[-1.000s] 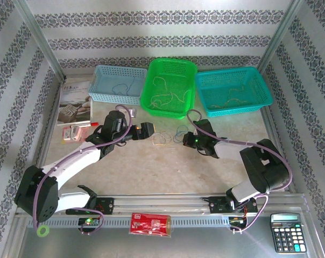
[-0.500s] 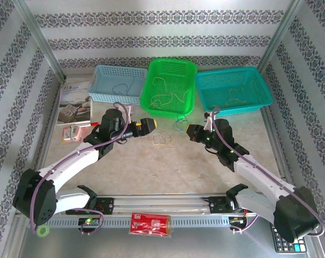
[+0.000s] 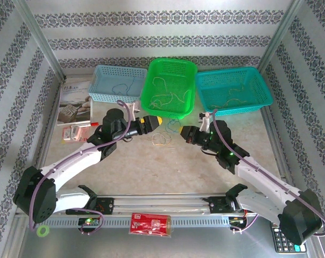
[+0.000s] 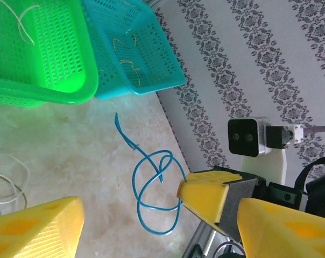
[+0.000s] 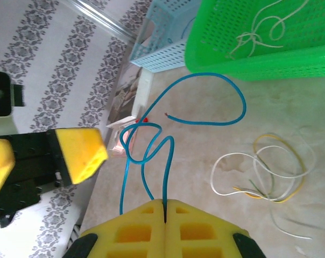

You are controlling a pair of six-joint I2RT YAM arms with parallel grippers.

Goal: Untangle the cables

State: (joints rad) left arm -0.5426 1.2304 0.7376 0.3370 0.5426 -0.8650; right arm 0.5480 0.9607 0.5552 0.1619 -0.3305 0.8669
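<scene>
Surface: I am working over a mottled beige surface [image 3: 152, 172] boxed in by patterned walls [image 3: 152, 43]. A pale blue basket [image 3: 100, 94], a green basket [image 3: 152, 105] and a teal basket [image 3: 203, 102] are lined along the far edge, with loose cables lying in each.
Right gripper: my right gripper [image 3: 183, 132] is clamping one end of the blue cable [image 4: 160, 160] and holding it up off the surface.
Left gripper: my left gripper [image 3: 156, 122] is standing with jaws apart and nothing between them, though they are narrowing from the full spread of a second ago. It is facing the blue loops, just beside the right gripper.
Change: a second ago my right arm was folded back and the blue cable was lying beside the clump. Now that arm is reaching out, and the cable is hanging clear.
Blue cable: it is dangling between my two grippers, crossing over itself in a couple of loops.
Other cables: the white and yellow cables [image 5: 262, 174] are lying on the surface below, looped together.
Meaning: one strand is looking separated. I am judging that the left gripper is coming in to take the cable so its loops can be drawn out.
</scene>
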